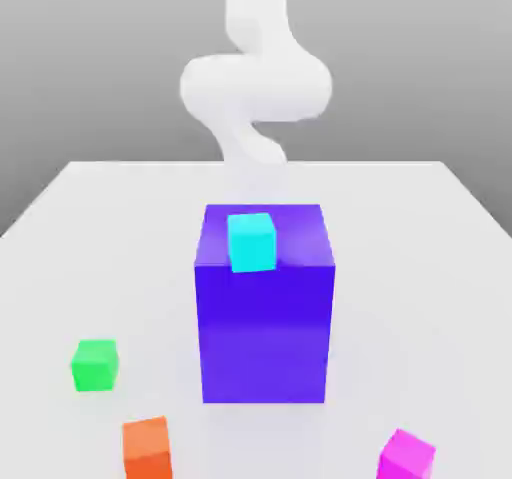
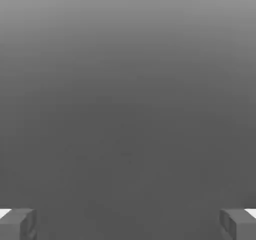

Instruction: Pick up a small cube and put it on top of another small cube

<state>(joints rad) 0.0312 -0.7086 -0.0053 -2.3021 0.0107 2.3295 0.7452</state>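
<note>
nothing done yet: my hand (image 2: 128,224) is spread and empty; the small plain magenta cube (image 1: 406,456) sits untouched on the white worktop (image 1: 90,227), near right.

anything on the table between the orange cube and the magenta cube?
No. In the exterior view the table between the orange cube and the magenta cube is bare; the big blue-violet block stands further back, clear of that line.

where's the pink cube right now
In the exterior view the pink cube sits on the table at the near right corner, right of the orange cube and in front of the big blue block.
</note>
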